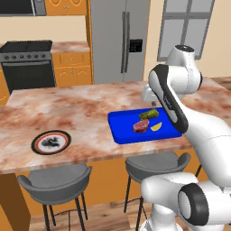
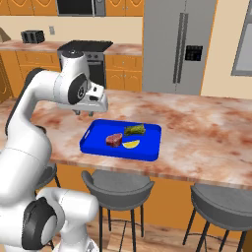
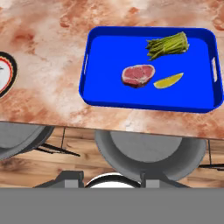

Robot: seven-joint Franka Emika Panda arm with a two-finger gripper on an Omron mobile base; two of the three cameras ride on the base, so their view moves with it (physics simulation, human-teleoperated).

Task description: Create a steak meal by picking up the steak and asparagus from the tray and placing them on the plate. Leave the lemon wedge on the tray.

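Steak, asparagus, lemon wedge on tray

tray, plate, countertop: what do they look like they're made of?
Tray: probably plastic, going by its uniform saturated blue, moulded rim and handle slots. Plate: likely glazed ceramic, with a dark rim, reddish ring and patterned white centre. Countertop: looks like polished marble or granite, veined pink and white. All rendered, so these are guesses.

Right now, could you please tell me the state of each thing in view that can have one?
steak: lying flat on the tray, not yet moved.
asparagus: bundled, lying on the tray behind the steak.
lemon wedge: on the tray beside the steak.
tray: flat on the counter, holding all three foods.
plate: on the counter, no food on it.
gripper: open, holding nothing, above the counter beside the tray.
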